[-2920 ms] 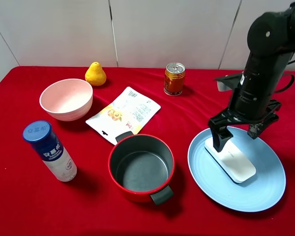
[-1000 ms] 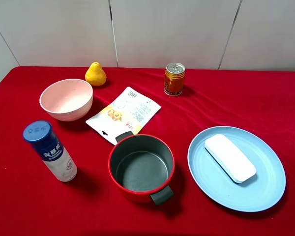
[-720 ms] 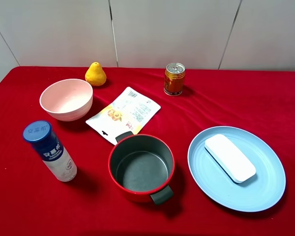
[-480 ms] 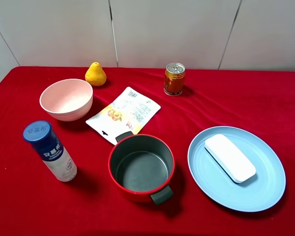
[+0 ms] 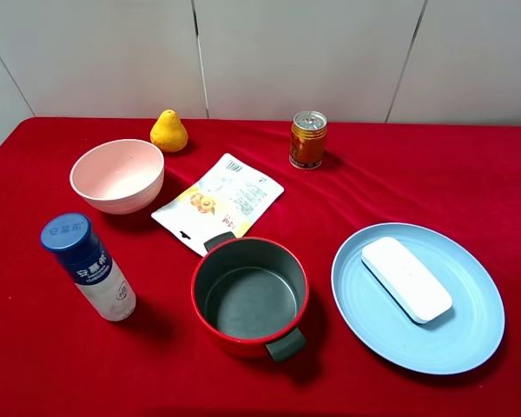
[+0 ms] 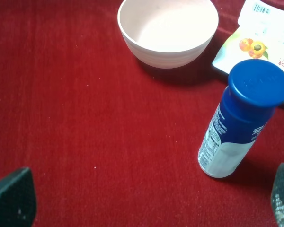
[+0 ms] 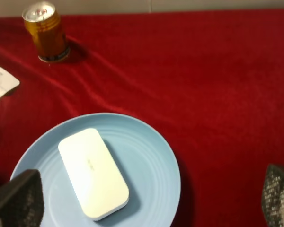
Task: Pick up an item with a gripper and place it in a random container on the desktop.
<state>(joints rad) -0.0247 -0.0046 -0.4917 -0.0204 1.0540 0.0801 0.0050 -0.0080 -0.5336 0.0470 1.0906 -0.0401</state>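
The white bar [image 5: 406,279] lies flat in the light blue plate [image 5: 469,339] at the right of the red table, and nothing holds it. The right wrist view shows the bar [image 7: 93,172] and the plate [image 7: 156,156] from above and behind. My right gripper [image 7: 146,198] is open and empty, with only its two fingertips [image 7: 16,198] showing at the frame's corners. My left gripper [image 6: 146,203] is open and empty over the red cloth, near the blue-capped bottle [image 6: 241,118]. Neither arm shows in the exterior high view.
A red pot with a grey inside [image 5: 250,295] stands at the front middle, next to the plate. A printed white pouch [image 5: 219,201], a pink bowl [image 5: 118,175], a yellow pear [image 5: 168,131], an orange can [image 5: 308,139] and the blue-capped bottle [image 5: 87,266] stand around it.
About three seconds ago my right arm stood over the plate with its jaws at the bar. It has since drawn back out of the exterior view. The bar stays in the plate.
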